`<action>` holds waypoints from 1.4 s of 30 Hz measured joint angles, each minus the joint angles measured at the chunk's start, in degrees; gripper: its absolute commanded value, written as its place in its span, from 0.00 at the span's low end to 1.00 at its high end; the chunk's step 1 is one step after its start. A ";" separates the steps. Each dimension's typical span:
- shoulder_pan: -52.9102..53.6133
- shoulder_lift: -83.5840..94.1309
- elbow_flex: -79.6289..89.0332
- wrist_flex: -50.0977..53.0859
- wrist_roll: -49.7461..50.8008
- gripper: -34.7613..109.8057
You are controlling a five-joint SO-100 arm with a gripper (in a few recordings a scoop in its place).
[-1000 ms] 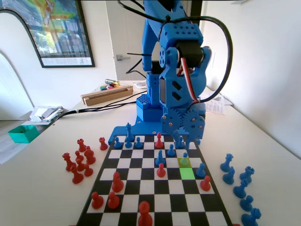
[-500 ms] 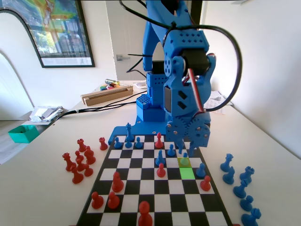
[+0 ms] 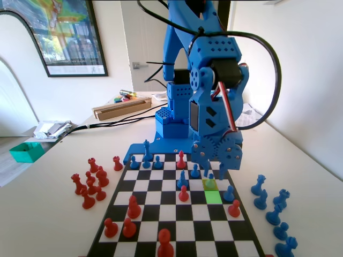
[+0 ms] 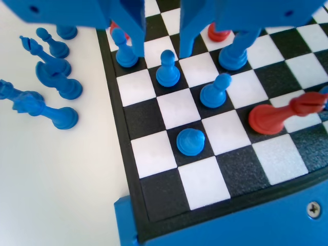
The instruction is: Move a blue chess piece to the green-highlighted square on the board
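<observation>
Now, pincer [image 4: 161,43] spread apart, above blue chess piece [image 4: 167,68]

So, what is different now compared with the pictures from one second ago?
The gripper has shifted rightward and a bit toward the fixed camera, now hanging open above the blue chess piece on the olive-yellow square. Nothing gripped. The pieces and the green-highlighted square stayed put.

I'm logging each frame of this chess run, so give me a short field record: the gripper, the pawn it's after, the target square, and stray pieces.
gripper: open, jaws hanging either side of the pawn, not closed on it
blue chess piece: upright on its square
pawn's square: olive-yellow in the fixed view
green-highlighted square: vacant, directly in front of the yellow one
board: red and blue pieces scattered across it
captured blue pieces: on the table, right of the board in the fixed view
</observation>
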 measured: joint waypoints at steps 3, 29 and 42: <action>0.53 -0.26 0.09 -0.44 0.00 0.33; 0.26 -5.98 -0.88 -2.37 -1.05 0.25; 1.85 -5.98 -6.59 0.97 -0.62 0.25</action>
